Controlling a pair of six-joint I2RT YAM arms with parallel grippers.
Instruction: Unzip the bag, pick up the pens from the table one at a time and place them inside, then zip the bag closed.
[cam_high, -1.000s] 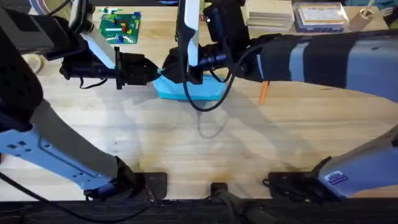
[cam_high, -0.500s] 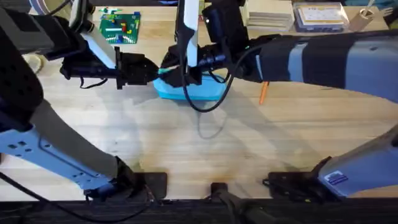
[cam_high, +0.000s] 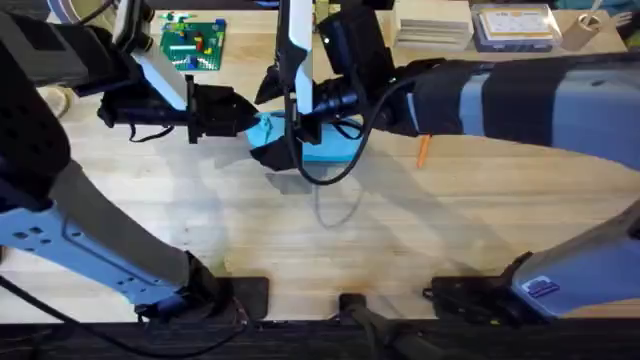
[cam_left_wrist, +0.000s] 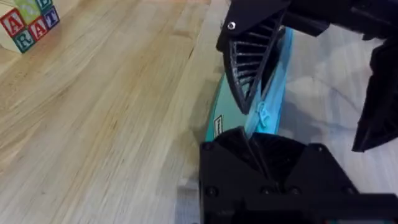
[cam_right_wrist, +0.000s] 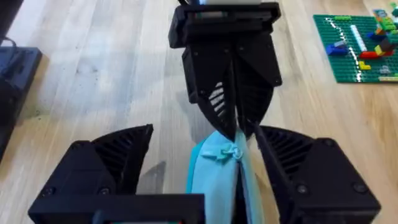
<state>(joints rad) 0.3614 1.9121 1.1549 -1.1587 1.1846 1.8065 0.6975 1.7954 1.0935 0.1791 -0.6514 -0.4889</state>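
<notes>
Light wood table (cam_high: 330, 230), grain visible. Alphabet blocks (cam_left_wrist: 28, 23) read A, R, A, T. Green brick baseplate (cam_high: 193, 44) and stacked boxes (cam_high: 515, 25) at the far edge. Bag (cam_high: 325, 148) centre-far; left gripper (cam_right_wrist: 233, 134) pinched shut on its end, right gripper (cam_high: 290, 135) fingers apart, straddling it. Pen (cam_high: 422, 151) just right of bag.

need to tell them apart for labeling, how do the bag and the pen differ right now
The bag is light blue, soft and broad; the pen is slim and orange. The bag's end is pinched by the left gripper with the right gripper at it; the pen lies untouched, to the bag's right. Both are on the table.
</notes>
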